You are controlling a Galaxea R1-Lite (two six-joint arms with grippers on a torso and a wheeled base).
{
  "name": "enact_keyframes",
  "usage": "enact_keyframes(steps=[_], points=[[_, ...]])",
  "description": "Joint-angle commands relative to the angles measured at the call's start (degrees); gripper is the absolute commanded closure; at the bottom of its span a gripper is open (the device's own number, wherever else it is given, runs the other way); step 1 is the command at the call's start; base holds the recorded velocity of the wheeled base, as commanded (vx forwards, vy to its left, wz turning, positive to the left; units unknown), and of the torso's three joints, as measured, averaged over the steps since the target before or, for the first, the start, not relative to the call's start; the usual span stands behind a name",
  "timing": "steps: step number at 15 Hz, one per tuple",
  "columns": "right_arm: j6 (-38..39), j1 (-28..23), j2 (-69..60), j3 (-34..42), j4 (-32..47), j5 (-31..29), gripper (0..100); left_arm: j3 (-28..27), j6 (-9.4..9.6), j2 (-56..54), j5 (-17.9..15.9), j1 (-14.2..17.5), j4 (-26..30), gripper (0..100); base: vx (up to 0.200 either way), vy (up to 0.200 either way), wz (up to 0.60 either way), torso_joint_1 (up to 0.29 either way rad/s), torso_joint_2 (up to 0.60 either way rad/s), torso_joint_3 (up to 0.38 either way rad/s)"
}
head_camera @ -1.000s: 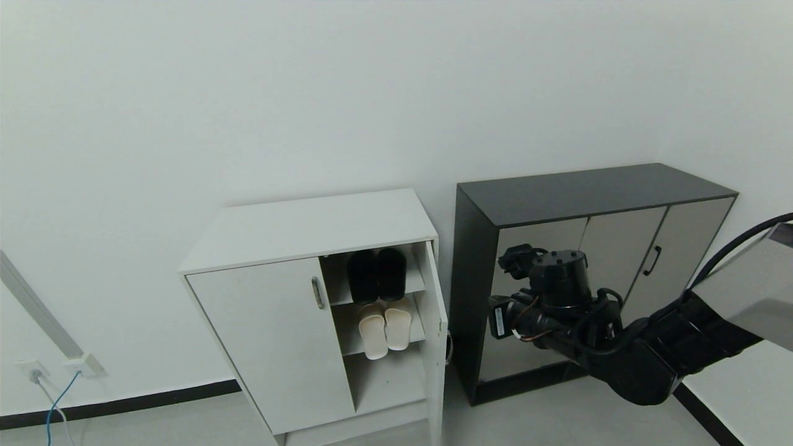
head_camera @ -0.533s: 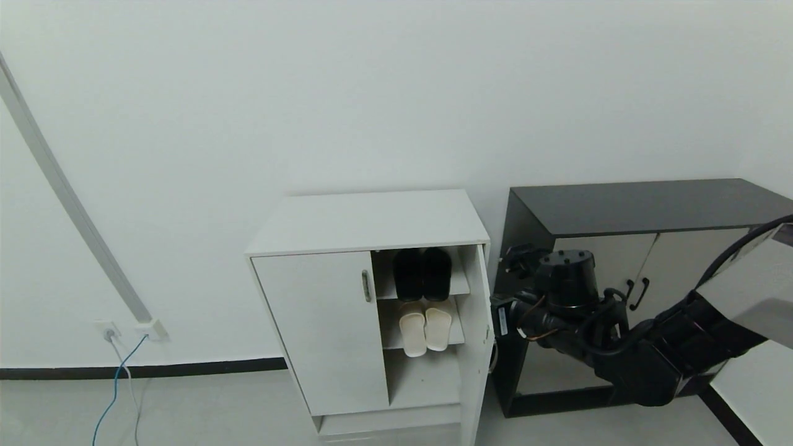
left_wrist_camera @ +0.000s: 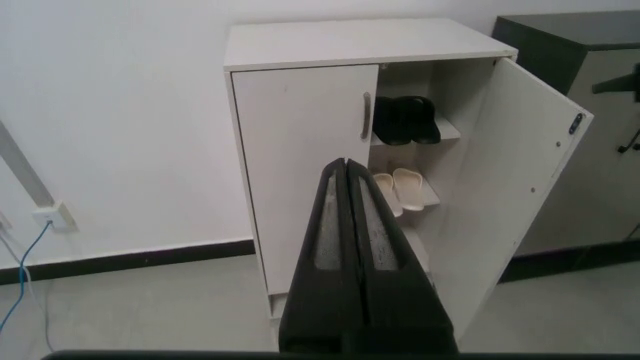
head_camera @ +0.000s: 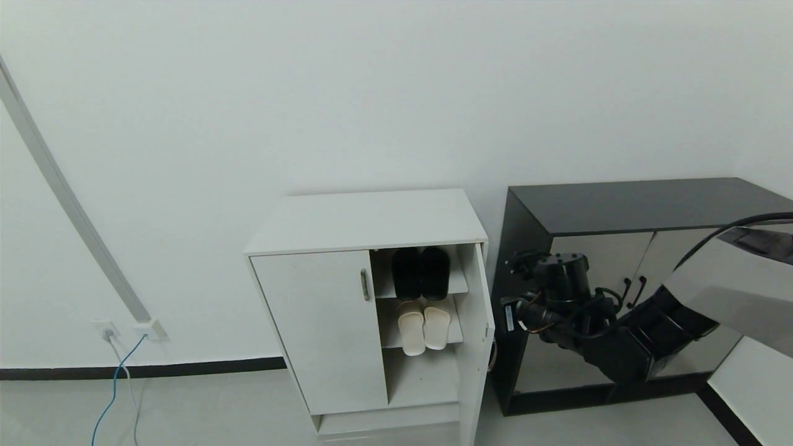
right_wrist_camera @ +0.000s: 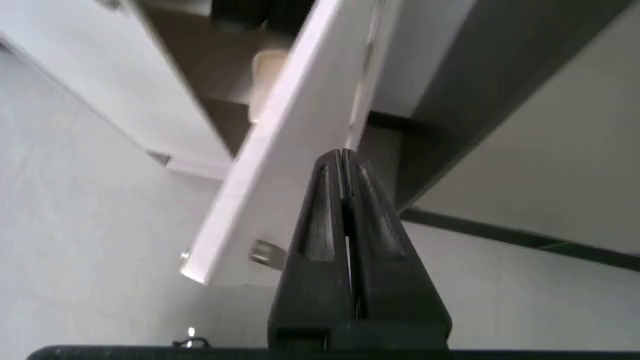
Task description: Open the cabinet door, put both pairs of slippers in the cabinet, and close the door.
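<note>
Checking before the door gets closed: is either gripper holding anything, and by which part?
Nothing is held. The left gripper and right gripper are shut empty; the black slippers and white slippers lie in the cabinet.

We see the white cabinet [head_camera: 365, 220] standing upright, its right door [head_camera: 478, 347] swung wide open and its left door [head_camera: 322, 334] shut. The black pair of slippers [head_camera: 421, 272] sits side by side on the top shelf [head_camera: 460, 286]. The cream pair [head_camera: 424, 325] lies on the middle shelf [head_camera: 387, 337], poking past its front edge.
</note>
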Motion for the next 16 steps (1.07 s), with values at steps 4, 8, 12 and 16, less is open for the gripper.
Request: enact_keyframes(steps=[4, 8, 12, 16], points=[[0.19, 2.30, 4.98, -5.34, 1.21, 0.16, 100, 0.01, 0.02, 0.07, -0.06, 0.02, -0.04, 100, 0.000, 0.000, 0.00, 0.000, 0.00, 0.000], [1.16, 6.08, 3.40, -6.14, 1.12, 0.86, 100, 0.01, 0.02, 0.07, 0.03, 0.02, -0.04, 100, 0.000, 0.000, 0.00, 0.000, 0.00, 0.000], [2.21, 6.25, 1.29, -4.47, -0.03, 1.13, 100, 0.01, -0.07, 0.07, 0.03, 0.02, -0.04, 100, 0.000, 0.000, 0.00, 0.000, 0.00, 0.000], [1.86, 6.25, -2.05, -1.30, -0.38, 2.18, 100, 0.01, -0.07, 0.07, 0.03, 0.02, -0.04, 100, 0.000, 0.000, 0.00, 0.000, 0.00, 0.000]])
